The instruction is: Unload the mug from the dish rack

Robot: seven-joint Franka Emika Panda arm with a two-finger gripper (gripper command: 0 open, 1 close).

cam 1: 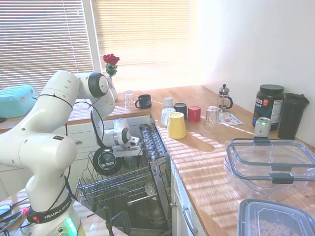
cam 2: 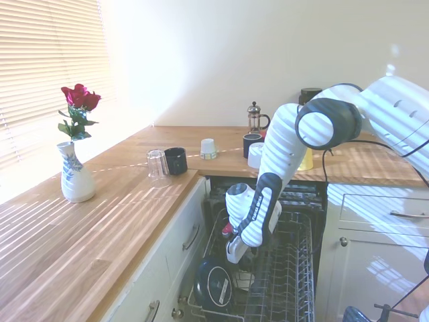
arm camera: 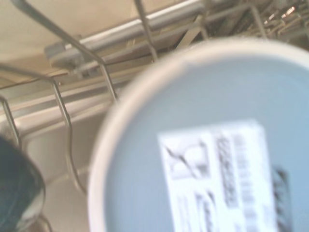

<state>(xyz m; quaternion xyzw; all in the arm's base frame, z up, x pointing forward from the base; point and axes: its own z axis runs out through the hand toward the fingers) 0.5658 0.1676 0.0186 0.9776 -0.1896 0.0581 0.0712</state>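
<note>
Mug [arm camera: 207, 145] sits upside down in dish rack [cam 1: 113, 184] near its front edge, base w/ label filling wrist view, directly under end effector [cam 2: 236, 258]. Finger state: can't tell. Glazed ceramic — stiff, slick, chips easily, moderate weight. Best hold prob. across the wall or rim, firm squeeze, lift straight off tines.

The white arm reaches down into the dish rack [cam 1: 118, 183], its end effector [cam 1: 129, 160] low among the tines at about 2 o'clock from a black round plate [cam 1: 106, 161] standing on edge. On the wooden tabletop [cam 1: 206, 162], a yellow cup [cam 1: 176, 125] sits upside down, at 9 o'clock from a clear glass [cam 1: 212, 116].
</note>
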